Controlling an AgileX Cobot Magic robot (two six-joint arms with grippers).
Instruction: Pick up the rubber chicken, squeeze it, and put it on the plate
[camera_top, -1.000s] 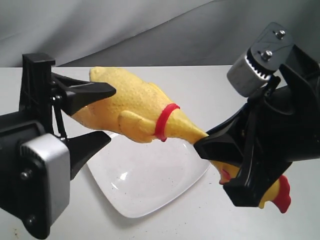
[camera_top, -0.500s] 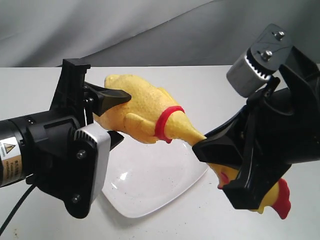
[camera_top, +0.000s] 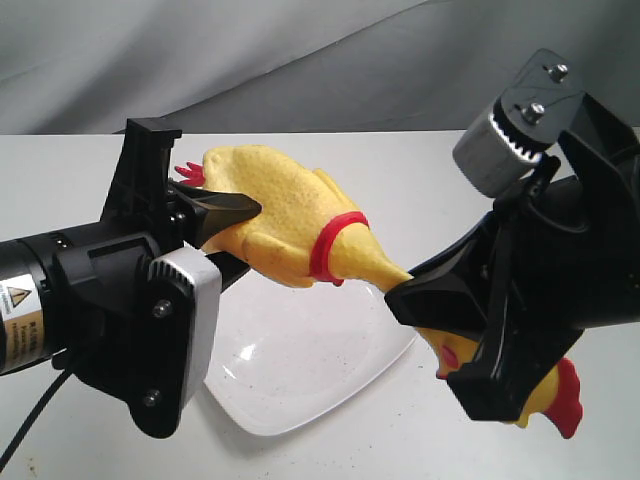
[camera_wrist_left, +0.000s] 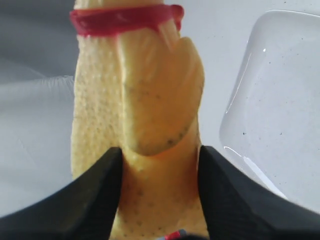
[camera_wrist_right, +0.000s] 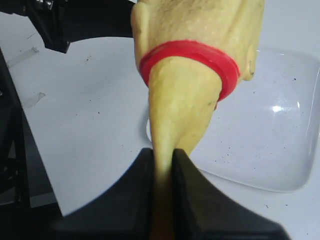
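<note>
The right gripper (camera_top: 408, 300) hides most of the rubber chicken (camera_top: 290, 225)'s head. The left gripper (camera_top: 243, 235) covers its tail and one corner of the plate (camera_top: 300, 370). The wrist views show the left jaws pinching the body and the right jaws pinching the neck. The chicken is held aloft over the plate, away from the desk (camera_top: 420, 170)'s far edge.

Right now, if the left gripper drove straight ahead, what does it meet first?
The rubber chicken: the left gripper is shut on its body, which fills the line ahead. Beyond that, probably the right gripper on the neck.
</note>
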